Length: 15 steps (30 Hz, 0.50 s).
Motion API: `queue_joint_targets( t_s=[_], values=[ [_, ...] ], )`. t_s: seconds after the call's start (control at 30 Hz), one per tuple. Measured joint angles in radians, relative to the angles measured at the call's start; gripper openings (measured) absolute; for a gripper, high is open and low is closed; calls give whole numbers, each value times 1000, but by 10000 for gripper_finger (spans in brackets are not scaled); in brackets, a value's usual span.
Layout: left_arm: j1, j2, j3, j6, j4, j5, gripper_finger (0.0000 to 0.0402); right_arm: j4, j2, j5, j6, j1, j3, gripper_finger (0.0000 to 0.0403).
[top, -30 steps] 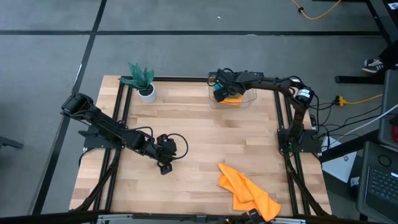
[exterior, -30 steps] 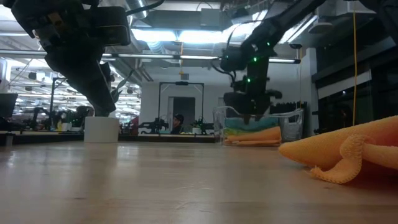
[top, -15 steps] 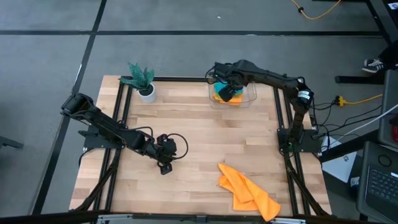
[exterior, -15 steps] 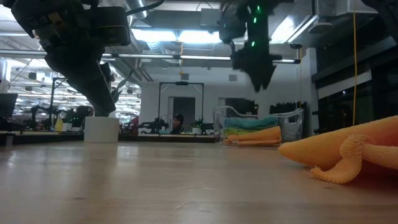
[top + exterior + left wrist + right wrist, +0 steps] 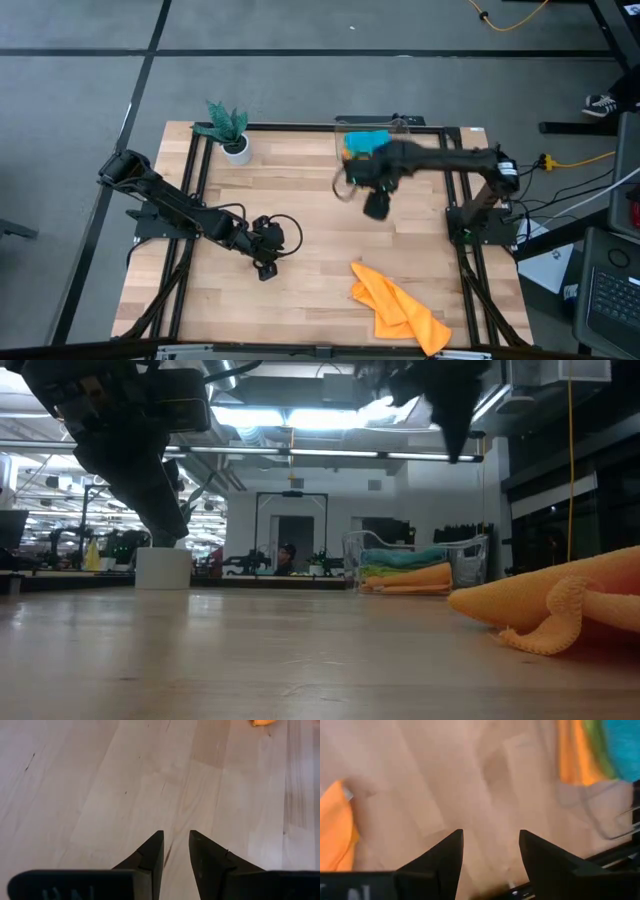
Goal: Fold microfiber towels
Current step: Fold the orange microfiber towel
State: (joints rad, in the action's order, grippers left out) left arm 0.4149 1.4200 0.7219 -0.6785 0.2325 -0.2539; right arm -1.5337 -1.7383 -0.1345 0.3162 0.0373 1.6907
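Orange towel (image 5: 397,309) lies crumpled at lower right of the table (image 5: 310,220); three folded towels (image 5: 405,571) sit stacked in the bin (image 5: 375,140) at upper centre; right gripper (image 5: 376,207) hovers below it, fingers spread, empty; left gripper (image 5: 266,270) waits lower left, fingers slightly parted, empty.

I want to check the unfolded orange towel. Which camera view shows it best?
The high view: the whole crumpled orange towel lies near the table's front edge. The low view shows only one side of it, cut off. Both wrist views catch just an edge.
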Motion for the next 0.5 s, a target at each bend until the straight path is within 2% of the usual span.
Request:
queue_joint_targets(
  t_s=[0.2, 0.33, 0.5],
  values=[
    [0, 0, 0, -1, -1, 0, 85, 136, 70, 0, 237, -246, -199, 196],
    [0, 0, 0, 0, -2, 0, 85, 286, 74, -27, 280, -390, -315, 196],
    [0, 0, 0, 0, -2, -39, 85, 554, 74, -49, 306, -509, -453, 196]
  ],
)
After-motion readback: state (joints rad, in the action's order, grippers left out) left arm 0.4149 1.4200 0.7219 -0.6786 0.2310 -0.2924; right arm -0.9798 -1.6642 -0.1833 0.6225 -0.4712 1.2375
